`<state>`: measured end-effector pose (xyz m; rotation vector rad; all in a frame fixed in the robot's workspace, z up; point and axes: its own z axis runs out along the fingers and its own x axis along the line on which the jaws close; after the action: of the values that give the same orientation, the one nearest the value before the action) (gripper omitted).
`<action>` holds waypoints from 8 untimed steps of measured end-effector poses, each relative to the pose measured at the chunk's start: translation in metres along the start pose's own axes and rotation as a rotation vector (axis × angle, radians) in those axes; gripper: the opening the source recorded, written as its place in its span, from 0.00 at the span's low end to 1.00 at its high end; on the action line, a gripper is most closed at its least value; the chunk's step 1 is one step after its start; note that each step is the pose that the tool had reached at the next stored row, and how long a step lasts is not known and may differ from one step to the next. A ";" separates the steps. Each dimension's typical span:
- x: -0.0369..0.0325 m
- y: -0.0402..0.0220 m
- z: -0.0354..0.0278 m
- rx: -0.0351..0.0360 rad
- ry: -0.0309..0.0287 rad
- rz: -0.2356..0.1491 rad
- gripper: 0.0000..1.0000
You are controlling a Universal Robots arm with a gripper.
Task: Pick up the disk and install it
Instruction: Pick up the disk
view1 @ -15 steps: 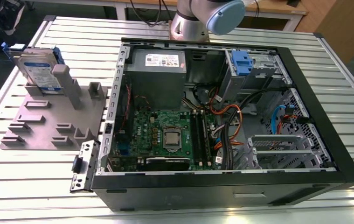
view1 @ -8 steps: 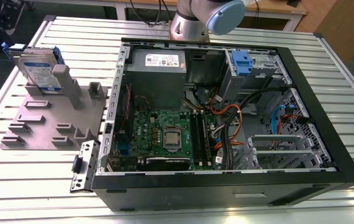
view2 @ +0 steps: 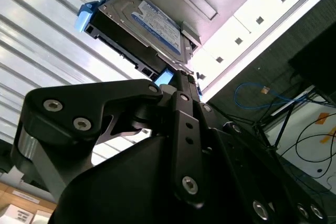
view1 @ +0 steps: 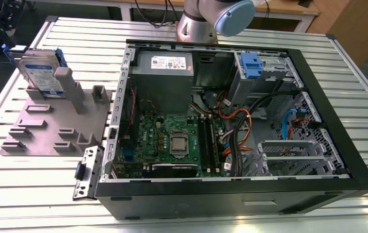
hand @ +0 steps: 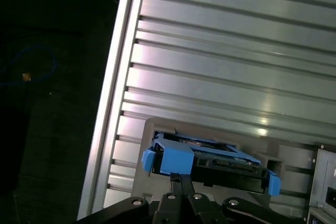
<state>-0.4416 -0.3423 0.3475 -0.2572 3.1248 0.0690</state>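
The disk (view1: 40, 73) is a silver drive with a white-and-blue label in a bright blue carrier bracket. It stands on edge in a slot of the grey fixture plate (view1: 48, 131), at the exterior view's left. Both wrist views show the disk (view2: 149, 27) (hand: 210, 158) just past my gripper (hand: 178, 178). The black fingers (view2: 181, 103) lie pressed together with no gap. Their tips reach the blue end of the bracket (view2: 164, 77). I cannot tell whether they pinch it. The drive cage with its blue tab (view1: 251, 65) sits at the open computer case's far right corner.
The open computer case (view1: 235, 191) lies on the slatted metal table (view1: 28, 184), with the motherboard (view1: 170, 141), a grey power supply box (view1: 164, 65) and cables inside. The arm's base (view1: 200, 19) stands behind the case. The table edge runs close to the left of the fixture.
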 end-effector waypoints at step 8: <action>0.0000 0.0000 0.0001 -0.0004 0.0014 -0.036 0.11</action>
<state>-0.4416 -0.3423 0.3474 -0.3135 3.1203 0.0692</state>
